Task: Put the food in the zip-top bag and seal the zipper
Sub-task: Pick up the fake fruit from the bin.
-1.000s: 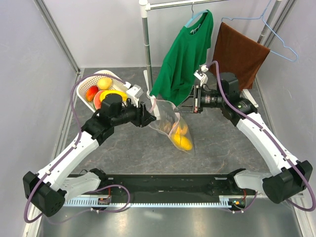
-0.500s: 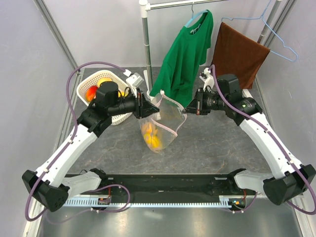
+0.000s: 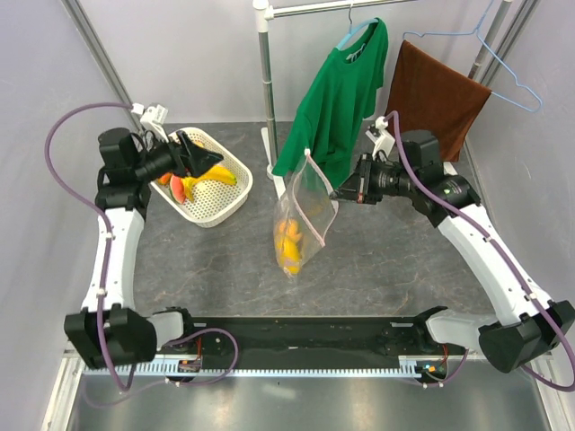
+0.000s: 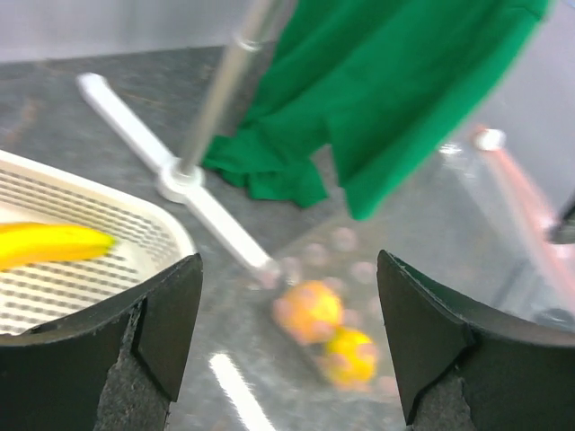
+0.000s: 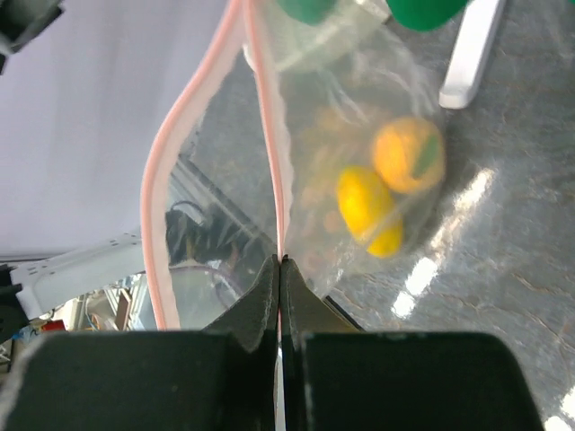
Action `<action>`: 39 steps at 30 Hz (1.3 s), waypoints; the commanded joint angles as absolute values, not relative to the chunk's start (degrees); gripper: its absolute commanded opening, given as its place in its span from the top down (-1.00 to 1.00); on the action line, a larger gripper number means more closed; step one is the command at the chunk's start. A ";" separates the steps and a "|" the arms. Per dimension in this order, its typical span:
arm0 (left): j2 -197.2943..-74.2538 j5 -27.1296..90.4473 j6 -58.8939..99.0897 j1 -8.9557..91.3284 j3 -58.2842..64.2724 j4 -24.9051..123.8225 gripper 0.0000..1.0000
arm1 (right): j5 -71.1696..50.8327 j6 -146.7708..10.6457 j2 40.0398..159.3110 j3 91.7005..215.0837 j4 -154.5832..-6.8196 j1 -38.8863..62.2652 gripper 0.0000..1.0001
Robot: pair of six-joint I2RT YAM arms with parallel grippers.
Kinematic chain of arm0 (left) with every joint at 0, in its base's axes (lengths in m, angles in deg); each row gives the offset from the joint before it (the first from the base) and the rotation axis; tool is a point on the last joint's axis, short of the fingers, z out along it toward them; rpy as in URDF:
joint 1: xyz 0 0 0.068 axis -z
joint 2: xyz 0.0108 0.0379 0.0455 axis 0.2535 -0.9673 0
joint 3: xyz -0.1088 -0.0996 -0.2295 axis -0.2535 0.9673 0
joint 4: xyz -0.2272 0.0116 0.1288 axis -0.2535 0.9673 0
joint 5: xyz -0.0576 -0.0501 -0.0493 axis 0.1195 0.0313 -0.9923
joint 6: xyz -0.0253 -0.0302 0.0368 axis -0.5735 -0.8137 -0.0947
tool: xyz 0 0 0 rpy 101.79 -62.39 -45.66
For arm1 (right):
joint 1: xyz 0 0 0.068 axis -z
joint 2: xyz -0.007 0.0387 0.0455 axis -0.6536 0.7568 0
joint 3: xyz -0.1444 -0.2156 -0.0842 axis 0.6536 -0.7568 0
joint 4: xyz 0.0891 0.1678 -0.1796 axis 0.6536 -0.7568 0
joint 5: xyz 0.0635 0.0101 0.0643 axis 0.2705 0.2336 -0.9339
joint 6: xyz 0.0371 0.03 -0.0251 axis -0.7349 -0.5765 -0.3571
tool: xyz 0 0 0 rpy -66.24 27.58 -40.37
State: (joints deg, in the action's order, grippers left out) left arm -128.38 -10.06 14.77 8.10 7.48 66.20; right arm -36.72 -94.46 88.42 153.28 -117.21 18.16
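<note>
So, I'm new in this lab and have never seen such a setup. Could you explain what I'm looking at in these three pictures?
These are two robot arms bolted to the near edge of a grey table. The wide picture comes from a fixed camera above and behind them. The other two come from a camera on each wrist, so the dark shapes at the bottom are that arm's own fingers. The right end effector is shut on the pink zipper of a clear zip-top bag, which hangs down with yellow-orange toy fruit inside. The left end effector is open and holds nothing, by a white basket with a banana and more fruit. Behind hang a green shirt and a brown towel.
</note>
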 commanded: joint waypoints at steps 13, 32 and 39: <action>-166.00 -2.37 87.89 10.20 -21.23 90.84 -0.68 | -37.16 -99.65 91.54 151.59 -111.23 17.35 1.00; -183.33 16.71 117.55 19.26 -23.36 95.77 -0.51 | -33.65 -97.56 95.85 156.23 -109.19 12.52 1.00; -181.84 15.32 116.14 19.26 -21.69 96.91 0.19 | -27.85 -90.35 94.71 163.09 -116.30 12.43 1.00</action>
State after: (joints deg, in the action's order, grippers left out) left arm -183.46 16.02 114.29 19.38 -22.29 95.48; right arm -32.31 -95.68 96.29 158.66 -112.57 12.59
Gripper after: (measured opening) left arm 0.500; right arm 0.007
